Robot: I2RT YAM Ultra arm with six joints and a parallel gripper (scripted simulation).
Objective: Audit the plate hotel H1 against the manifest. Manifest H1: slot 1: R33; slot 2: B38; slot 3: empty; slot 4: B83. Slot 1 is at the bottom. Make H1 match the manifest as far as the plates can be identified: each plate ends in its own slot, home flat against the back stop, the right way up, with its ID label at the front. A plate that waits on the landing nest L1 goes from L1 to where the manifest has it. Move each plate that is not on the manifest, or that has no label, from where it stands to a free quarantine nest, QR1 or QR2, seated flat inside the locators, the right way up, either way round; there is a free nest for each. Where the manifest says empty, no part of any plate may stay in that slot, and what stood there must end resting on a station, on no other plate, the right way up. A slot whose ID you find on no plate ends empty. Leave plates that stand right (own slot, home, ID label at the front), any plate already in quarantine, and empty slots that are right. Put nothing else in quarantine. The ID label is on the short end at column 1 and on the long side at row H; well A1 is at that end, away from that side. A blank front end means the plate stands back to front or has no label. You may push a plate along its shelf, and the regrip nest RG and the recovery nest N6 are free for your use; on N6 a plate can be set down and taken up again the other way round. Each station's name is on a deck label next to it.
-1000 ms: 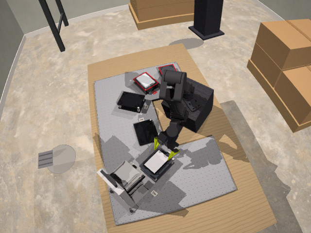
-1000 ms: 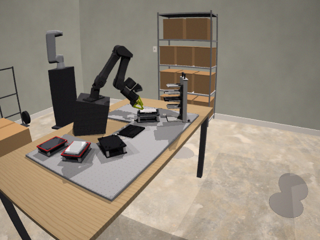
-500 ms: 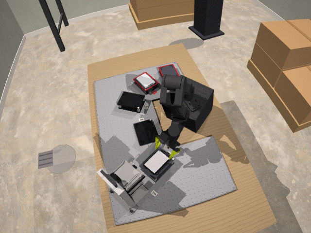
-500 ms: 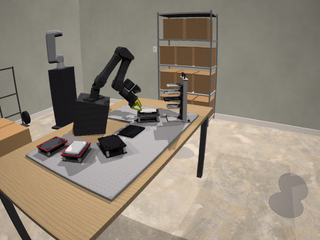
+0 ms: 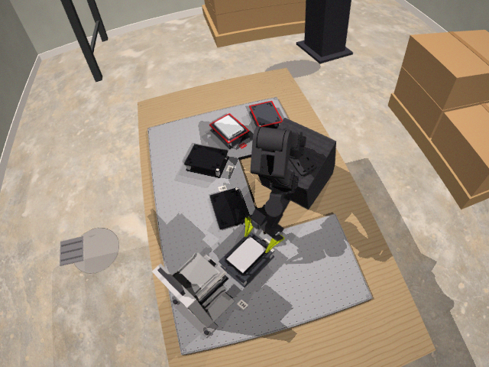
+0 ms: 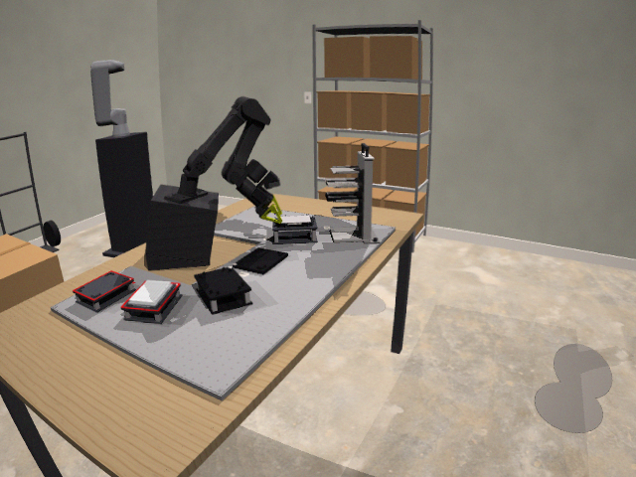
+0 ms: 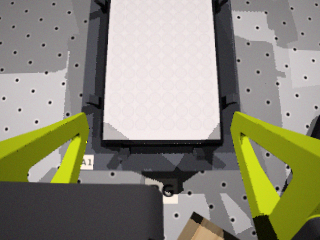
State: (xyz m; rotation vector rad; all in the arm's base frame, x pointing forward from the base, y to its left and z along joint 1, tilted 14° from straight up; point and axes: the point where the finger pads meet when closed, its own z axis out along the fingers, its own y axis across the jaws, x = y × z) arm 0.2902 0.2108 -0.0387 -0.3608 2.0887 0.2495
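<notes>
White, the plate (image 7: 162, 70) lies flat in the black nest (image 7: 95, 75) beside the hotel (image 5: 185, 293). The gripper (image 7: 160, 150) is held over its near short end, jaws spread wide and empty. For a sound pick, both long sides should be straddled evenly before closing. "A1" (image 7: 86, 162) is read beside the left finger.

a white plate (image 7: 162, 70) is lying flat and the right way up on a black nest (image 5: 234, 272) just in front of the plate hotel (image 6: 366, 195), with its long axis running away from the arm. the hotel is standing upright at the far end of the deck, its shelves holding further plates whose labels cannot be read. another white plate (image 5: 228, 126) is sitting in a red-edged nest (image 6: 170, 299) at the near end, beside a second red-edged nest (image 6: 81, 290).
</notes>
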